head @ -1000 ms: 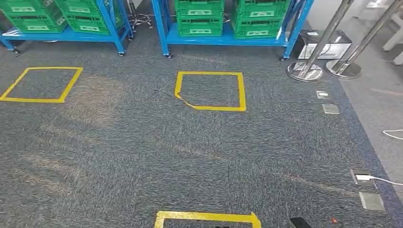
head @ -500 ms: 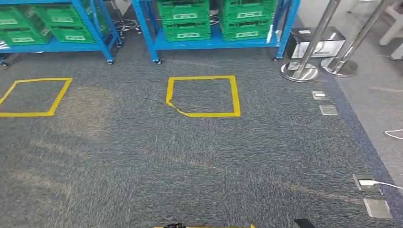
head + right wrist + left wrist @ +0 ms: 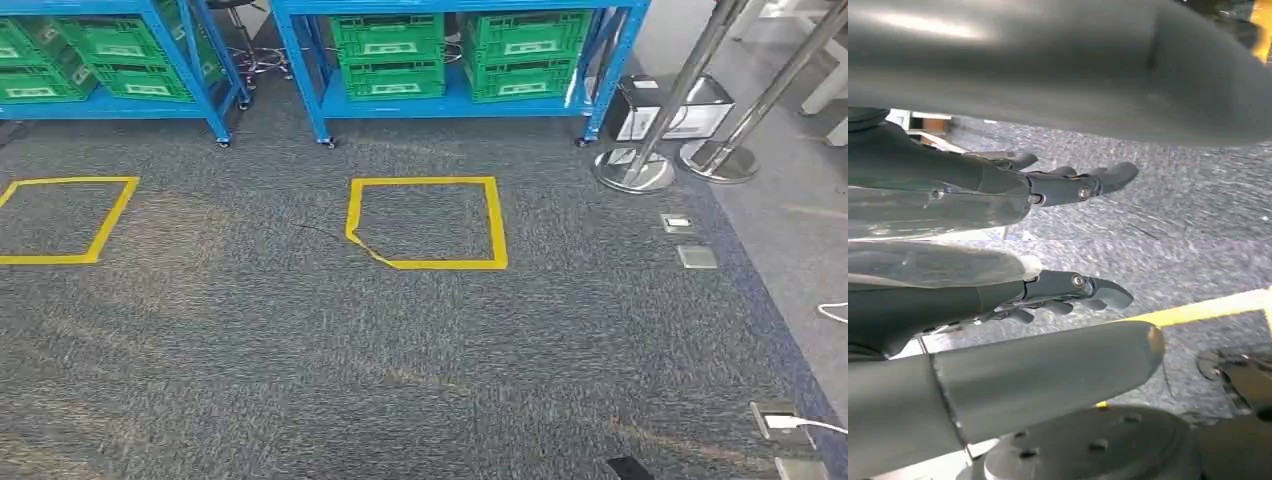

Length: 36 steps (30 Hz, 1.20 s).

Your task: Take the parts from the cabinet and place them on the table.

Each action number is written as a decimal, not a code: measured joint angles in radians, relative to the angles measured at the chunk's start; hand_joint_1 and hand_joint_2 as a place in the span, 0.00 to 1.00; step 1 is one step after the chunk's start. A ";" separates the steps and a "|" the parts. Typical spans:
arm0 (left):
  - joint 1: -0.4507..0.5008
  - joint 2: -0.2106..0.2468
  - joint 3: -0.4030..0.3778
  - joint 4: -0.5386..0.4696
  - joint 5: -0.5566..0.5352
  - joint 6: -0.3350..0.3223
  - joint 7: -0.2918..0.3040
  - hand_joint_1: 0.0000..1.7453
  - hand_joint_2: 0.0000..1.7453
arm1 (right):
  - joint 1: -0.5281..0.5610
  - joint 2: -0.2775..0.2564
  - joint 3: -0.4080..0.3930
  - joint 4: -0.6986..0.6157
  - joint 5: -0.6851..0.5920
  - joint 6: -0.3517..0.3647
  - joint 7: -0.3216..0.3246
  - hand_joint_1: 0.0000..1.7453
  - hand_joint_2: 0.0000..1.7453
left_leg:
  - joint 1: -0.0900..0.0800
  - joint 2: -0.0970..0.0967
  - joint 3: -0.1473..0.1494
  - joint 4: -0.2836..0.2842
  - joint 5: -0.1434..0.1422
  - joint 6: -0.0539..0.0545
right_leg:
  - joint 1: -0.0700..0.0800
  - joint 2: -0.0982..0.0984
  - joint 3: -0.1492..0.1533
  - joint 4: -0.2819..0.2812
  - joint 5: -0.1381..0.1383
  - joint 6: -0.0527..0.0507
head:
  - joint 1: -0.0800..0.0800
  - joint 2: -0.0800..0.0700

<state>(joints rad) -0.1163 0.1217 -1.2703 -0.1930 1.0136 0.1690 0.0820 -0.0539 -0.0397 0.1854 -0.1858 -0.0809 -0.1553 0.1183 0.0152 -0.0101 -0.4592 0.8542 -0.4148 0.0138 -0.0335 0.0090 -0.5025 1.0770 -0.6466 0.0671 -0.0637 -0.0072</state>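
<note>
Two blue racks stand at the far side of the carpet, holding green crates [image 3: 391,52]; one rack [image 3: 455,95] is straight ahead and the other [image 3: 120,100] is to the left. No loose parts can be made out from here. My left hand [image 3: 1048,295] hangs over the carpet with its fingers stretched out and apart, holding nothing. My right hand [image 3: 1058,185] hangs the same way, fingers extended and empty.
Yellow tape squares mark the grey carpet, one [image 3: 425,222] in front of the middle rack and one [image 3: 60,220] to the left. Two steel posts on round bases [image 3: 633,165] stand at the right. Floor sockets [image 3: 695,255] and a white cable [image 3: 820,425] lie along the right edge.
The whole view has shifted: the racks and tape squares sit lower and nearer, and the near yellow tape has dropped out at the bottom. The camera has moved forward.
</note>
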 joint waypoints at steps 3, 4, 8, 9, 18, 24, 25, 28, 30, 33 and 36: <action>-0.002 0.003 0.000 0.001 0.002 -0.002 -0.001 0.00 0.00 | 0.001 0.002 0.002 0.002 0.000 0.000 0.001 0.00 0.00 | 0.005 -0.001 0.011 0.047 -0.041 -0.029 | -0.016 -0.023 -0.008 -0.141 0.168 0.012 | 0.001 0.000; -0.005 0.004 0.000 0.001 0.002 -0.002 -0.002 0.00 0.00 | -0.001 0.002 0.003 0.002 0.001 0.002 0.002 0.00 0.00 | 0.001 0.001 0.004 0.044 -0.048 -0.036 | -0.012 -0.017 -0.010 -0.131 0.163 -0.012 | -0.003 0.000; -0.006 0.003 0.000 0.001 0.002 -0.003 -0.005 0.00 0.00 | -0.001 0.001 0.004 0.002 0.004 0.001 0.002 0.00 0.00 | 0.012 0.003 -0.006 0.087 -0.071 -0.051 | -0.008 -0.011 0.002 -0.125 0.177 -0.048 | -0.013 0.000; -0.008 0.001 0.000 0.001 0.002 -0.003 -0.005 0.00 0.00 | -0.003 0.001 0.004 0.002 0.004 0.000 0.001 0.00 0.00 | 0.012 0.004 -0.038 0.147 -0.101 -0.054 | -0.005 -0.009 0.003 -0.125 0.178 -0.051 | -0.016 0.000; -0.002 0.006 0.000 0.002 -0.001 -0.011 -0.013 0.00 0.00 | -0.003 0.002 0.006 0.002 0.004 0.003 -0.004 0.00 0.00 | -0.034 0.009 -0.122 0.111 0.008 0.025 | 0.021 -0.002 0.052 -0.137 0.121 -0.067 | -0.017 0.000; 0.002 0.006 0.000 0.002 -0.003 -0.011 -0.015 0.00 0.00 | -0.006 0.002 0.013 0.001 0.006 0.003 -0.005 0.00 0.00 | -0.029 0.011 -0.035 0.035 -0.021 0.037 | 0.024 -0.005 0.071 -0.082 0.120 -0.033 | -0.011 0.000; -0.002 0.006 0.000 0.002 -0.003 -0.011 -0.015 0.00 0.00 | -0.007 0.002 0.013 0.001 0.006 0.004 -0.005 0.00 0.00 | -0.030 0.011 -0.027 0.034 -0.026 0.041 | 0.023 -0.004 0.024 0.000 0.108 -0.031 | -0.011 0.000; -0.004 0.005 0.000 0.002 -0.003 -0.012 -0.014 0.00 0.00 | -0.008 0.000 0.014 0.001 0.006 0.004 -0.005 0.00 0.00 | -0.030 0.007 0.008 0.033 -0.065 0.039 | 0.021 -0.004 -0.129 0.181 0.009 -0.016 | -0.009 0.000; 0.002 0.002 0.000 0.002 0.000 -0.014 -0.008 0.00 0.00 | 0.002 0.000 0.016 0.002 0.006 0.004 -0.004 0.00 0.00 | -0.028 0.002 0.053 0.033 -0.098 0.034 | 0.017 -0.005 -0.146 0.117 0.003 -0.012 | -0.008 0.000; 0.011 0.001 0.000 0.002 0.000 -0.015 -0.004 0.00 0.00 | 0.009 0.000 0.017 0.004 0.006 0.004 -0.004 0.00 0.00 | -0.028 0.005 0.107 0.033 -0.153 0.022 | 0.008 -0.017 -0.144 -0.072 0.239 -0.008 | -0.008 0.000; -0.003 0.002 0.000 0.002 0.000 -0.015 -0.002 0.00 0.00 | 0.002 0.000 0.019 0.006 0.006 0.005 -0.003 0.00 0.00 | -0.026 0.004 0.147 0.023 -0.177 0.003 | 0.026 -0.015 -0.118 -0.080 0.222 -0.059 | -0.012 0.000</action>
<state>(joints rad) -0.1195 0.1232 -1.2703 -0.1911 1.0136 0.1541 0.0801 -0.0515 -0.0393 0.2045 -0.1801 -0.0748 -0.1503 0.1156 -0.0111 -0.0058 -0.3122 0.8768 -0.5914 0.0169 -0.0074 -0.0060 -0.6205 0.9972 -0.4250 0.0078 -0.0759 -0.0073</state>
